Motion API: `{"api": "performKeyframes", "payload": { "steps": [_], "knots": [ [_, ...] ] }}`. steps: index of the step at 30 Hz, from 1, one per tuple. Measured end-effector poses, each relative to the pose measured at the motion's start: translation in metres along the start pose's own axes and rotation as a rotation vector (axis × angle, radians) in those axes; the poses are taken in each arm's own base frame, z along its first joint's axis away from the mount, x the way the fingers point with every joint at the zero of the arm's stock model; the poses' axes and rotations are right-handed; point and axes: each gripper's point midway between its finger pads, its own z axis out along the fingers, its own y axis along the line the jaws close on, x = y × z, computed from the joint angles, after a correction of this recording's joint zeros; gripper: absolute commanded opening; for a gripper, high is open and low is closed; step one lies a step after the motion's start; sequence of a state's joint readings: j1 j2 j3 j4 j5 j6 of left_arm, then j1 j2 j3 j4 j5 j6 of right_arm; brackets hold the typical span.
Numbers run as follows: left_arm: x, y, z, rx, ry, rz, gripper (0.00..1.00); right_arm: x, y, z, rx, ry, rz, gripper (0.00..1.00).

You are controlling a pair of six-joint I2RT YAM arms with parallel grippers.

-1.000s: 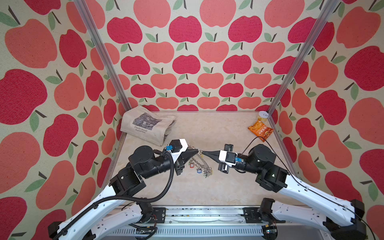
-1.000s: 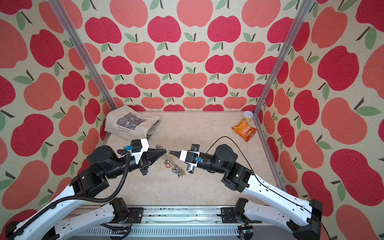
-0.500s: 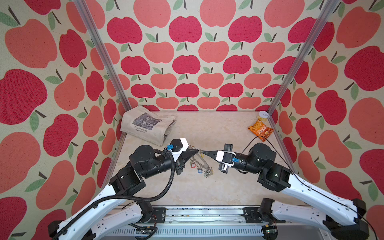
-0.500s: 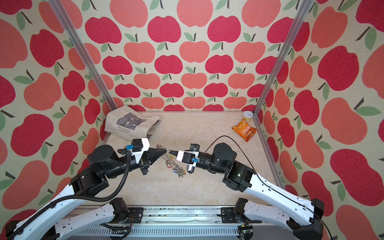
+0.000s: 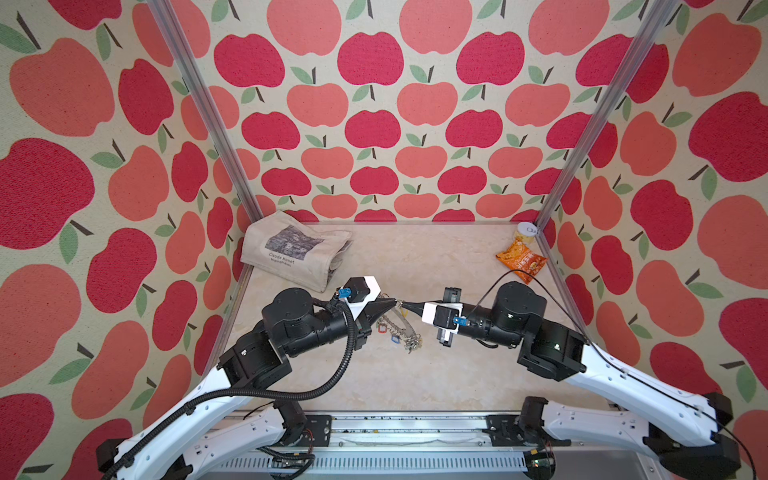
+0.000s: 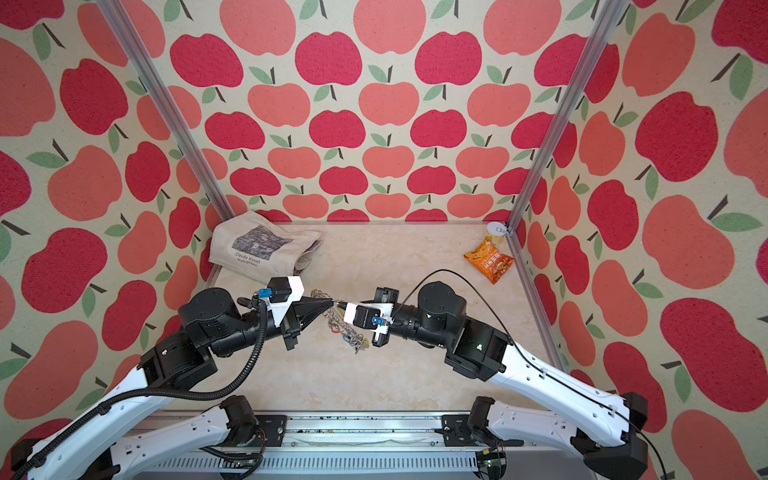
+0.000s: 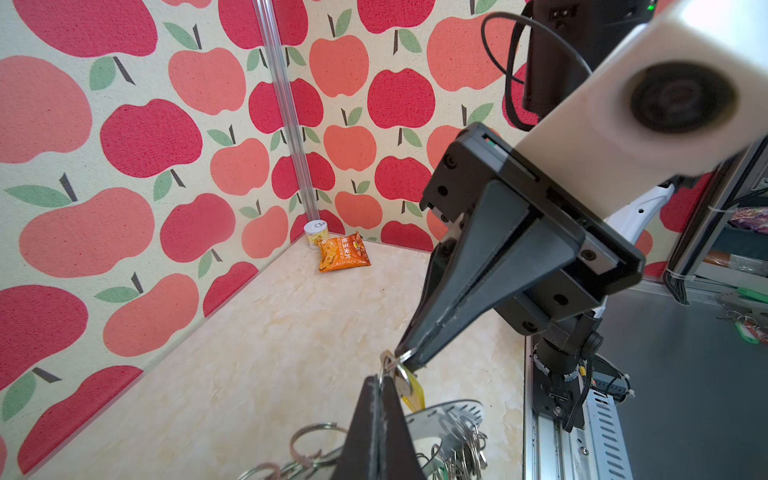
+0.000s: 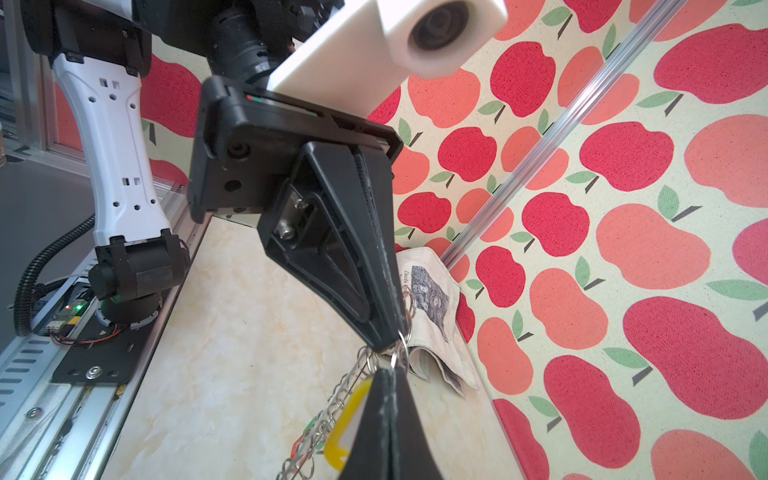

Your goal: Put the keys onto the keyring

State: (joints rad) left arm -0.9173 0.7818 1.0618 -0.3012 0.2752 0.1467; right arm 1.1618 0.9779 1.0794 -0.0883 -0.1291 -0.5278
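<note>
Pincers meet tip to tip; my left pincer (image 5: 390,307) is squeezed fully together on a wire loop of the keyring (image 7: 453,411), which hangs tilted from it over the table (image 5: 415,382); my right pincer (image 5: 406,305), likewise closed tight, nips the small ring of a yellow-tagged key (image 7: 401,384); all this sits just in front of the cloth bag (image 5: 291,253); a snack packet (image 5: 521,259) lies well apart from that bag.

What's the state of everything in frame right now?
keyring: held up by a rim loop, tilted.
yellow-tag key: pinched at the keyring's rim; threaded or not, unclear.
left gripper: shut on a keyring loop.
right gripper: shut on the yellow-tag key.
tote bag: folded, lying flat.
snack packet: lying flat.
can: upright, lid on.
</note>
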Motion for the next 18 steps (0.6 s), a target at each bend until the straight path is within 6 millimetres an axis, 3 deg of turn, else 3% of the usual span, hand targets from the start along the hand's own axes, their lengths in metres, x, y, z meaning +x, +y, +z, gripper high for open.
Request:
{"api": "performKeyframes", "payload": {
  "steps": [18],
  "knots": [
    [0.015,-0.009,0.004,0.049,0.108,-0.018,0.00,0.011,0.017,-0.005,-0.083,0.091,-0.056,0.00]
  ]
}}
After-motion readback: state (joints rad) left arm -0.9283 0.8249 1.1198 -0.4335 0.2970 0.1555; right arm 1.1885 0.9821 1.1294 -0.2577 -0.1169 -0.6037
